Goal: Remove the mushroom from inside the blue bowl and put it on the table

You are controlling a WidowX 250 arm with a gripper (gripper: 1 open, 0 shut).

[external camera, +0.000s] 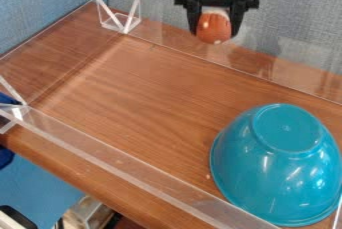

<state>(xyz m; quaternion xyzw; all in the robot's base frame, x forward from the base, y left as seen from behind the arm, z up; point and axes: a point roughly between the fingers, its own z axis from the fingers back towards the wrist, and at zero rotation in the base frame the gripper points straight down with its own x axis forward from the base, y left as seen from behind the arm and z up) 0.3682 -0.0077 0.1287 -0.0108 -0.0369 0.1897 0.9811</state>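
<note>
The small orange-brown mushroom hangs in the air near the back wall of the table, with my black gripper shut on it from above, pointing straight down. Its fingers frame the toy on both sides. The big teal-blue bowl sits at the front right corner, upside down, and its inside cannot be seen. The gripper is well behind and left of the bowl, high over the wood-grain surface.
Low clear acrylic walls run along the table's edges. A clear triangular bracket stands at the back left corner. A blue-grey wall lies behind the table.
</note>
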